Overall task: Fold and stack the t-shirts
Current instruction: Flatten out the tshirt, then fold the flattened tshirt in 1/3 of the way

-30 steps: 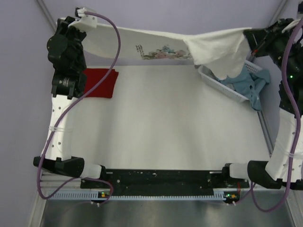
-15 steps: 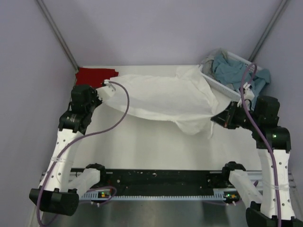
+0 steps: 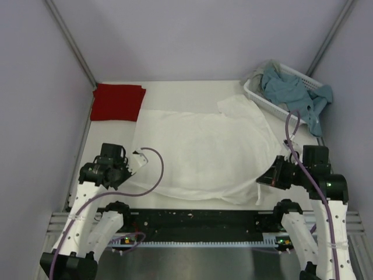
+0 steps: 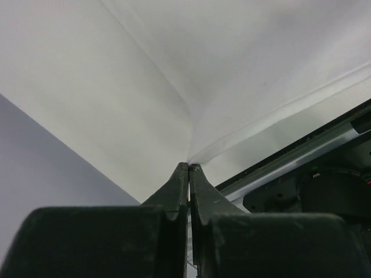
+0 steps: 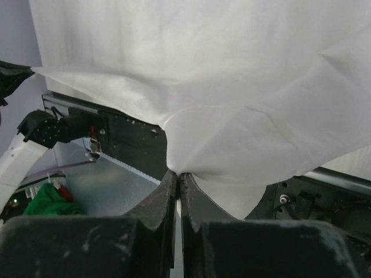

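The large white t-shirt (image 3: 204, 151) lies spread across the middle of the table, plain side up, its floral print hidden. My left gripper (image 3: 139, 160) is shut on its near left edge; the pinched cloth (image 4: 191, 156) shows in the left wrist view. My right gripper (image 3: 262, 179) is shut on its near right corner, and the cloth (image 5: 232, 116) bunches at the fingertips in the right wrist view. The dark red t-shirt (image 3: 118, 102) lies folded at the far left of the table, apart from both grippers.
A white slotted basket (image 3: 265, 99) with blue-grey cloth (image 3: 294, 93) spilling over it stands at the far right corner. The black rail (image 3: 198, 219) runs along the near table edge. Grey walls close in on both sides.
Both grippers have drawn the white shirt from high at the back down and toward the near edge. Its far part now lies on the table, its near edge still held up. The red shirt is uncovered and unmoved.
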